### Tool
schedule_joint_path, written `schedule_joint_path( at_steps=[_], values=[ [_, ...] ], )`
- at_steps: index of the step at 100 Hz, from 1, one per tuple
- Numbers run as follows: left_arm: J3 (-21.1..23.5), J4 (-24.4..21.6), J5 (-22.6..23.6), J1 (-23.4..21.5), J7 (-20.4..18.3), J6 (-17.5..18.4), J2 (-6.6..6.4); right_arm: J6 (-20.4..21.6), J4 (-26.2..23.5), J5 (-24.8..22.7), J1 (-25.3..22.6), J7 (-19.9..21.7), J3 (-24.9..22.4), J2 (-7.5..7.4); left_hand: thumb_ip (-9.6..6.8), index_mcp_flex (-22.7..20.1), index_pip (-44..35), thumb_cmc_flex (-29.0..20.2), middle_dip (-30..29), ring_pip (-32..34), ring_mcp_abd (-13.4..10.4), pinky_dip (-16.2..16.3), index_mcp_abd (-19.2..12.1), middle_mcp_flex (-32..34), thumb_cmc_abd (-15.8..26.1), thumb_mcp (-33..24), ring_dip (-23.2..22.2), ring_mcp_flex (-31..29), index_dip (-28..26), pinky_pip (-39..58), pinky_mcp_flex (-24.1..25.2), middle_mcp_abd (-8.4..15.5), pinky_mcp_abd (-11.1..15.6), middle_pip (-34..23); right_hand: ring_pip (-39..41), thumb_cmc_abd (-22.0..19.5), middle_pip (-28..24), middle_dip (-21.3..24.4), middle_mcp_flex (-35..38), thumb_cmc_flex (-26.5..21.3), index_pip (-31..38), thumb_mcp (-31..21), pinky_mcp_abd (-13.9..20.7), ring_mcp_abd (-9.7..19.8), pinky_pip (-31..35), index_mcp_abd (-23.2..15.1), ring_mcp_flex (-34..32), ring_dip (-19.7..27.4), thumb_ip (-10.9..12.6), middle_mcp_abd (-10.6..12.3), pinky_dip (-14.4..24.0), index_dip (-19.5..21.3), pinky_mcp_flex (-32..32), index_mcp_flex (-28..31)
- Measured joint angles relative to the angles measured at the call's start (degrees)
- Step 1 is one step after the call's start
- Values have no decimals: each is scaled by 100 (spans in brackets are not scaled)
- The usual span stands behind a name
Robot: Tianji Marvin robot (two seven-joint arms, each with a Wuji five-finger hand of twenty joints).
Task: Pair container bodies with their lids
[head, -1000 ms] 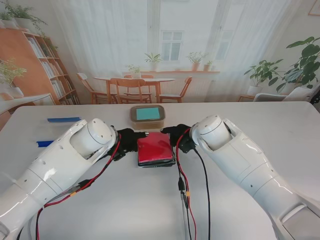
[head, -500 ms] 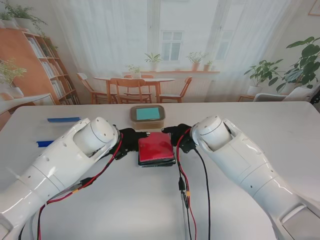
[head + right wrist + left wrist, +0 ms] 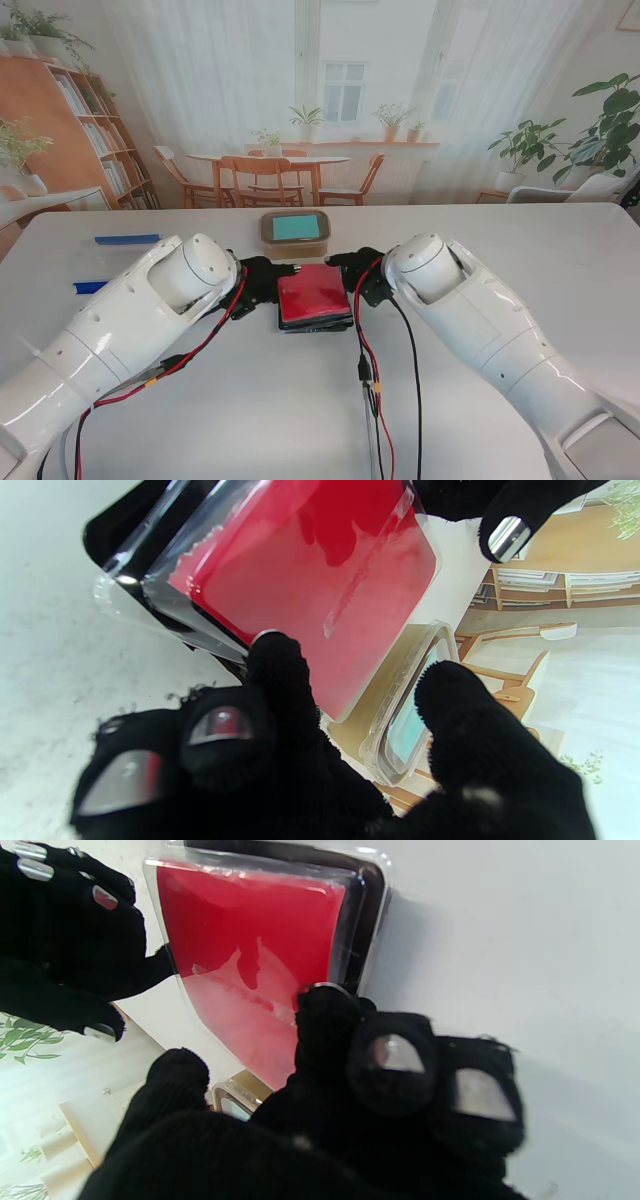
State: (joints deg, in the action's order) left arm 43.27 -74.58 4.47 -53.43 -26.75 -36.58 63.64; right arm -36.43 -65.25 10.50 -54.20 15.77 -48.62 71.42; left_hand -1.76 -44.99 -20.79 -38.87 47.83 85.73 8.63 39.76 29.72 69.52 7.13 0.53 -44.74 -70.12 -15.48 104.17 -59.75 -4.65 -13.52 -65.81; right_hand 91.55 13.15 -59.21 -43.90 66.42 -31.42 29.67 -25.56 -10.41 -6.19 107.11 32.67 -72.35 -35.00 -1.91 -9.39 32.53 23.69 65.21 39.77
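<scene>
the red lid point(image 3: 313, 293) sat skewed on the black container body point(image 3: 316, 324) at the table's point(image 3: 500, 240) middle. the left hand point(image 3: 257, 284) pinched the lid's left edge, fingertips point(image 3: 325, 1005) pressed on its rim; the right hand point(image 3: 357, 272) pinched the right edge, its fingers point(image 3: 275, 660) likewise. just beyond sat a tan container with a teal-windowed lid point(image 3: 295, 229), two blue strips point(image 3: 127, 239) far left.
</scene>
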Motion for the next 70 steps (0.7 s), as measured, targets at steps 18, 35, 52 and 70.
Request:
schedule_joint_path(
  at_steps=[18,35,52,70],
  values=[
    [-8,-6,-1,2,-7,-22,0,0,-120,-79,-82,-25,-43,-34,0,0,62,0,0,0,0,-4,-57,-8,-1,0,0,0,0,0,5,0,0,1,1,2,0,-7,-86,49,-60,-120,9,-7,0,-37,67,0,0,-33,-69,-3,-56,-90],
    [21,-59,8,-31,-21,-32,-7,15,-200,-108,-164,-100,-84,-49,0,0,63,0,0,0,0,-6,-58,-9,-2,0,0,0,0,0,10,0,0,1,2,74,0,-37,-144,53,-82,-120,13,-16,0,-88,133,0,0,-51,-129,-3,-102,-98],
    [116,-170,49,-125,-21,-34,-28,15,-293,-125,-247,-158,-121,-58,0,1,66,0,0,0,1,-6,-63,-10,-11,0,0,1,0,0,10,0,0,2,2,72,0,-63,-159,55,-93,-121,16,-16,0,-89,142,0,0,-58,-136,-3,-110,-145],
    [142,-225,76,-181,-21,-45,-51,14,-437,-165,-357,-213,-184,-79,0,1,74,0,0,0,1,-7,-96,-13,-66,2,0,1,0,0,11,0,0,4,2,72,0,-63,-161,56,-194,-123,18,-16,0,-89,146,0,0,-59,-136,-3,-114,-146]
  ],
)
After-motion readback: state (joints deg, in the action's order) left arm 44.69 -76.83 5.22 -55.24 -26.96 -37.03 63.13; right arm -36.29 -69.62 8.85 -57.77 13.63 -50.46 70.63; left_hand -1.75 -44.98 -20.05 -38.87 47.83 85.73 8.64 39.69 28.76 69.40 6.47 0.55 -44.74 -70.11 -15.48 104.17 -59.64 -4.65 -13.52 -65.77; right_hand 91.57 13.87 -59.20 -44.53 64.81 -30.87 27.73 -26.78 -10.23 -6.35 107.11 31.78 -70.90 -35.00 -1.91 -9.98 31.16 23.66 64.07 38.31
